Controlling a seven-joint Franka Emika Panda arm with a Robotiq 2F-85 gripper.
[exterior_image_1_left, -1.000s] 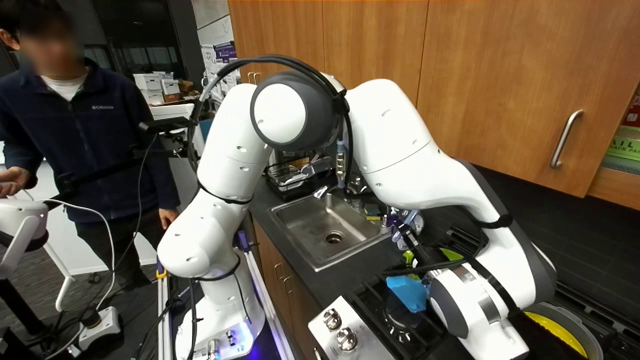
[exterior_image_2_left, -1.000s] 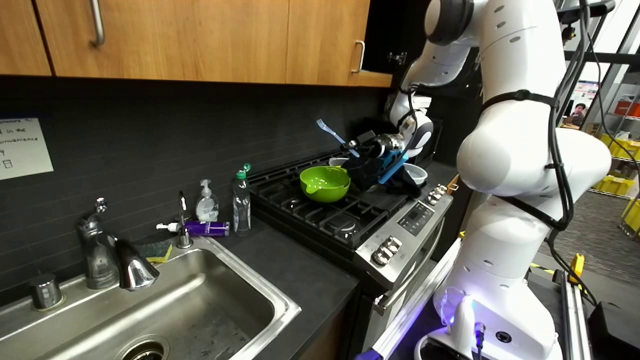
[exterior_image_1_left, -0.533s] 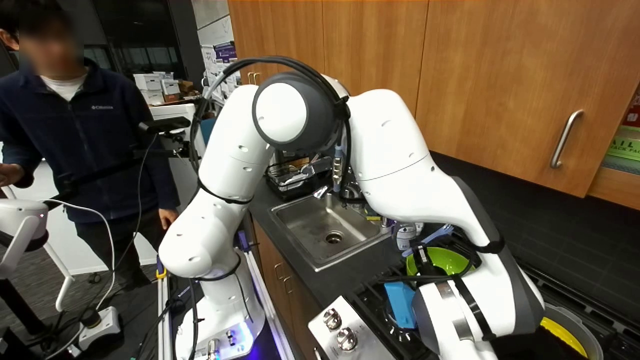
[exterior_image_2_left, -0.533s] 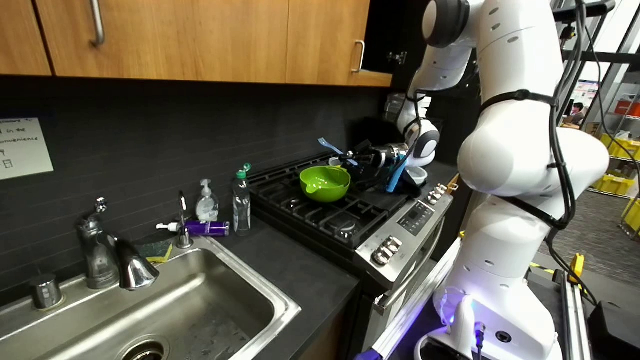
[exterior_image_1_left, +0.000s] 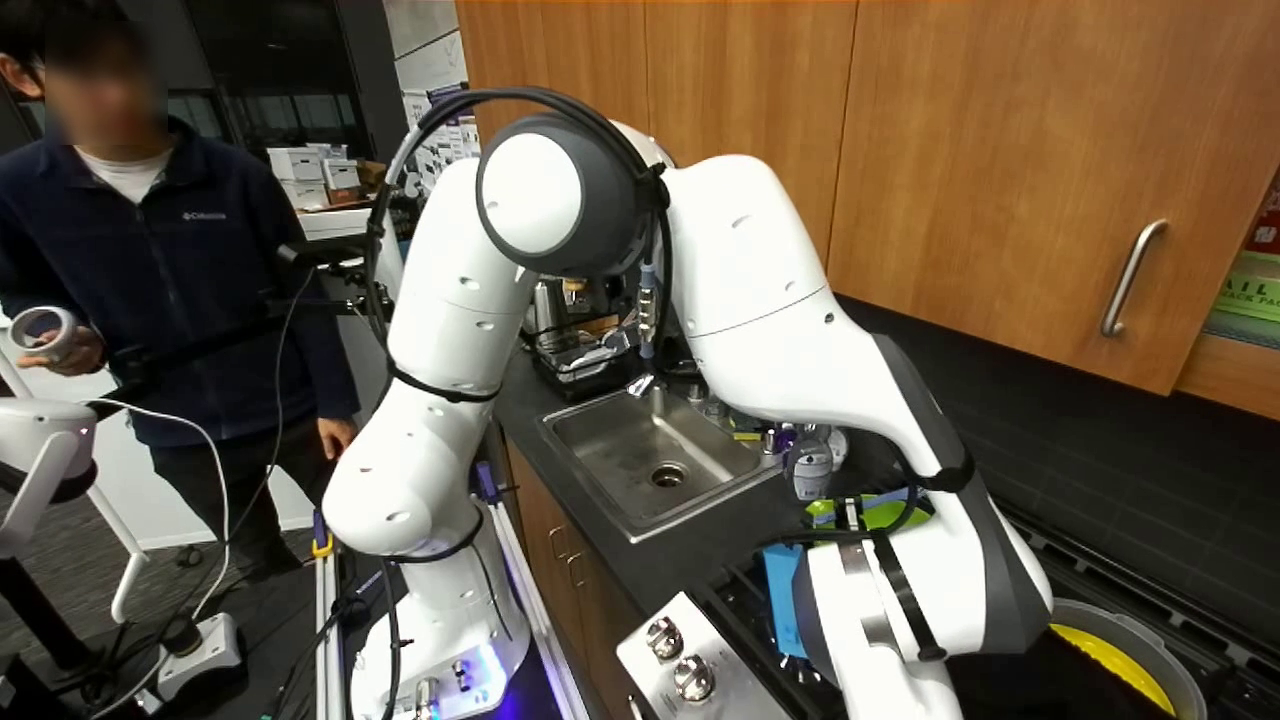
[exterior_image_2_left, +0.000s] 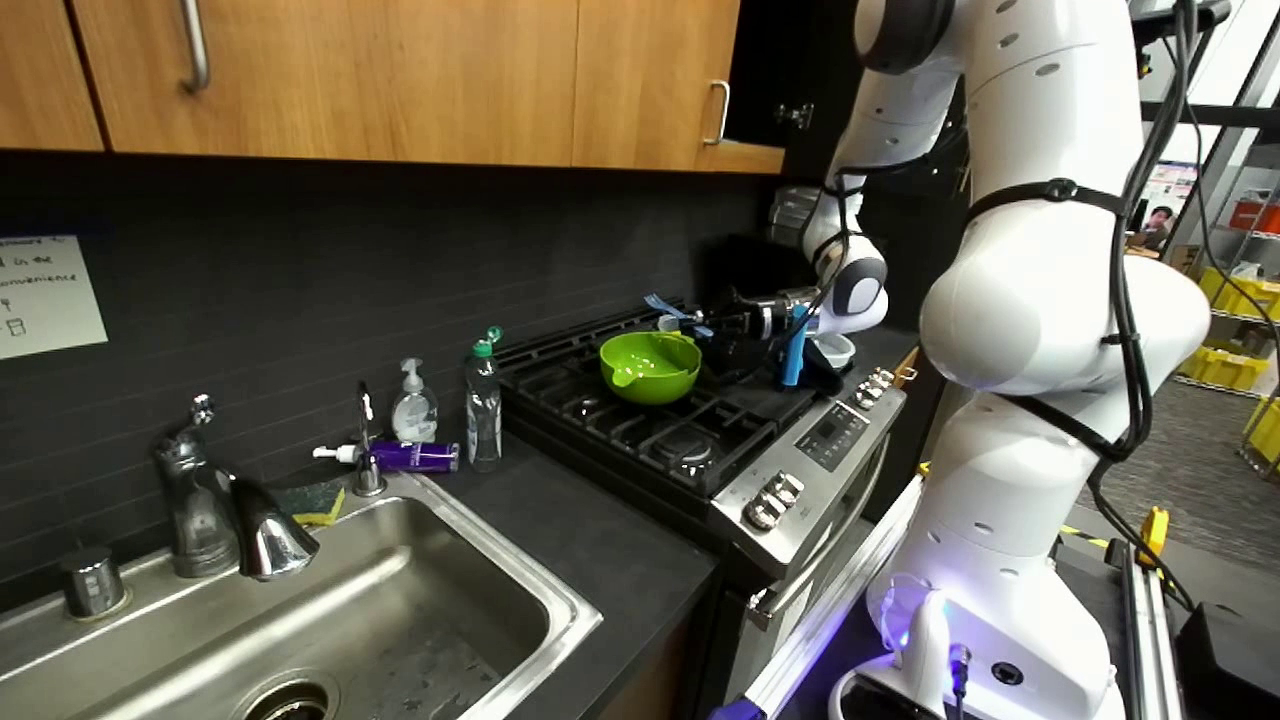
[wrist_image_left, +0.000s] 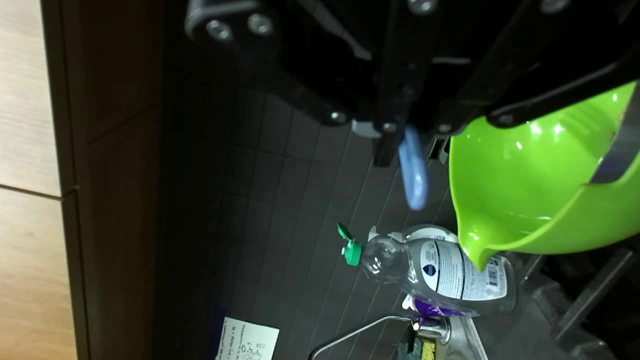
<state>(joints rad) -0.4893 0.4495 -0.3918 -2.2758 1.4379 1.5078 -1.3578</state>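
Blue fork (wrist_image_left: 414, 181) in pincer (wrist_image_left: 406, 140) grip, crosswise btwn tips, nr grn bowl (wrist_image_left: 520, 185).

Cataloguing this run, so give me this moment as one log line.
gripper: closed on blue fork | nearby: green spouted bowl on gas stove | counter: green-capped bottle

Near the steel sink (exterior_image_2_left: 520, 573), you see a purple bottle (exterior_image_2_left: 418, 457) on its side, an upright pump bottle (exterior_image_2_left: 414, 414) and, on the dark counter (exterior_image_2_left: 610, 540) beside them, a clear bottle (exterior_image_2_left: 483, 415) with its green cap (exterior_image_2_left: 484, 349) flipped open; a yellow-and-green sponge (exterior_image_2_left: 322, 512) lies by the faucet (exterior_image_2_left: 205, 520), a handwritten note (exterior_image_2_left: 50, 300) hangs on the tiled wall (exterior_image_2_left: 300, 300), and wooden cabinets (exterior_image_2_left: 350, 75) hang above
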